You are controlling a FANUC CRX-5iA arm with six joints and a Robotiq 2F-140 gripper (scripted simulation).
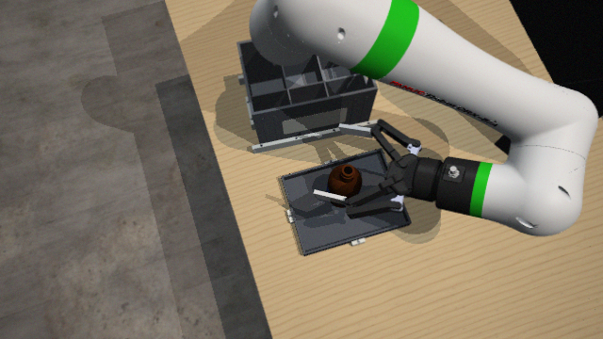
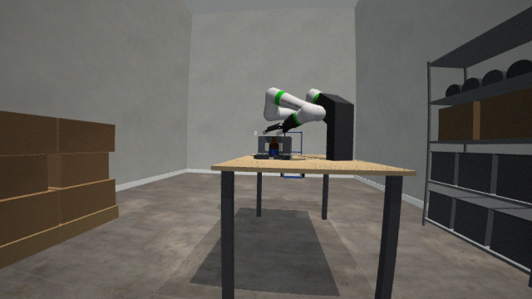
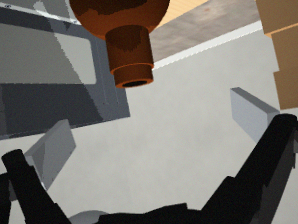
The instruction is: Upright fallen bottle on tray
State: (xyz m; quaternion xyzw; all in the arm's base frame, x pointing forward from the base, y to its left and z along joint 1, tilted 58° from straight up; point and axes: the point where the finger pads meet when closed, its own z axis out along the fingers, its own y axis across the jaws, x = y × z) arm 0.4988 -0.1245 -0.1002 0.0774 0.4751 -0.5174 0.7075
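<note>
Top view, left to right: the divided crate sits upper centre on the table; below it, the tray carries the brown bottle, standing upright; the gripper, spread wide and empty, hangs around it without touching.

Top view: looking straight down, high above the table. Exterior: far off, level across the bench. Wrist: just behind the fingers. Shared: the bottle ahead of the hand.
</note>
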